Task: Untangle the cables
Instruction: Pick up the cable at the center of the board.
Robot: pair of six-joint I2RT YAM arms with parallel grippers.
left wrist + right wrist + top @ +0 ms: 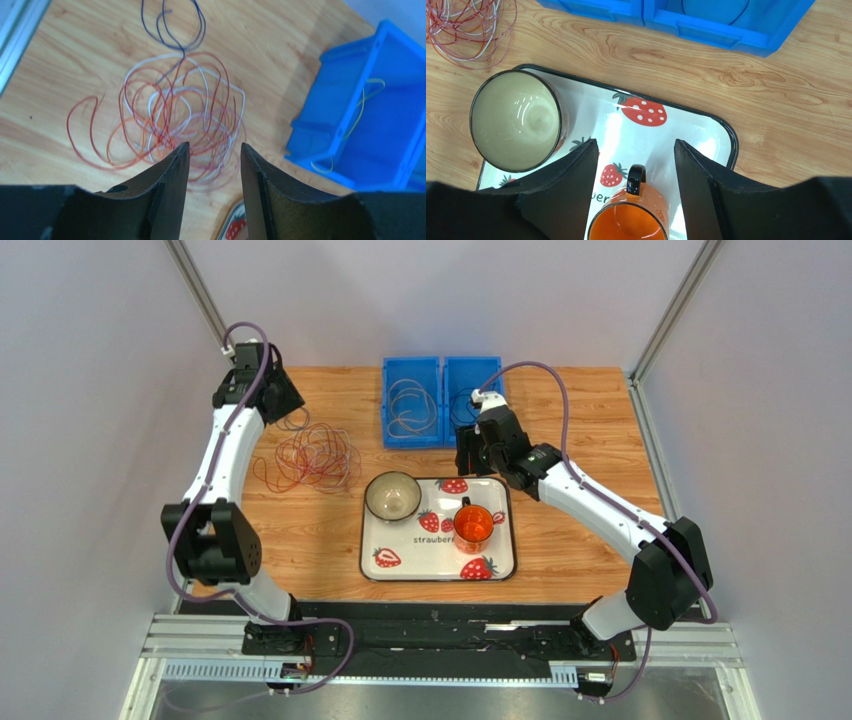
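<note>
**Position.** The cables (310, 455) (175, 120) lie as one loose tangle of red, orange and white loops on the left part of the table (580, 440). A dark blue cable (175, 30) loops out from the tangle's far side and meets it at one crossing. A white coil (410, 408) lies apart in the blue bins (440, 365).

**Claw state.** The left claw (285, 405) (214, 147) is partly open and holds nothing. The right claw (470, 450) (636, 145) is open wider and also empty. It hangs over the far edge of the tray (721, 132), just beyond the bowl (516, 120) and the mug (628, 222).

**Governing relation.** The left arm is the nearer one. In its wrist view the tangle lies ahead of the fingertips, mostly left of the gap between them. The tangle is roughly round, slightly wider across than deep, so it presents no clear long axis. The dark blue loop is the most isolated strand. The fingertips are well above the table.

**Clearance.**
- Left: bare wood up to the table edge and frame rail.
- Right: the tray near, the bins beyond.
- Judgement: drawing strands leftward or toward the near edge offers the most room.
</note>
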